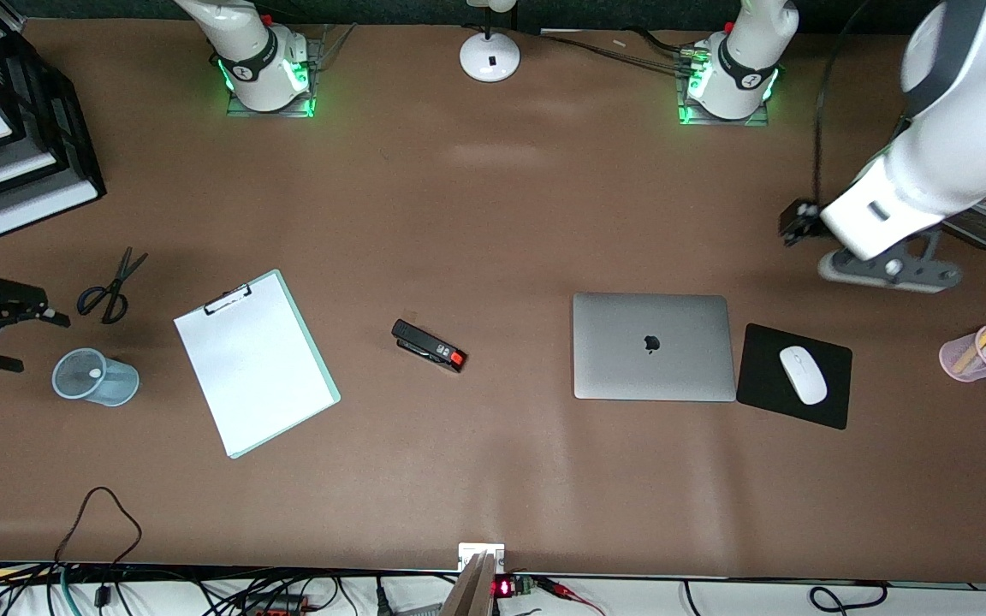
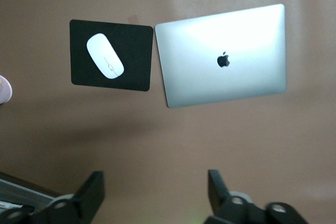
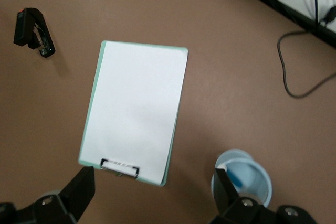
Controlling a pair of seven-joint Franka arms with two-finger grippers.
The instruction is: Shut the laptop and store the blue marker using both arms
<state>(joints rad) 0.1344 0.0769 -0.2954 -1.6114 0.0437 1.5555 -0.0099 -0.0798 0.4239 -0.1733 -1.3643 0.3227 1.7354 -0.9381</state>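
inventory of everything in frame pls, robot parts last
laptop: 1, silver, shut, mid-table toward the left arm's end
mouse pad: 1, black, beside the laptop
mouse: 1, white, on the mouse pad
pink cup: 1, holding several markers, left arm's end
stapler: 1, black and red, mid-table
clipboard: 1, pale green, white paper, toward the right arm's end
scissors: 1, black, beside the clipboard
blue cup: 1, right arm's end
blue marker: 1, apparently inside the blue cup
paper trays: black stack, right arm's corner
lamp base: 1, white, between the arm bases
left claw: open, over bare table
right claw: open, near the scissors
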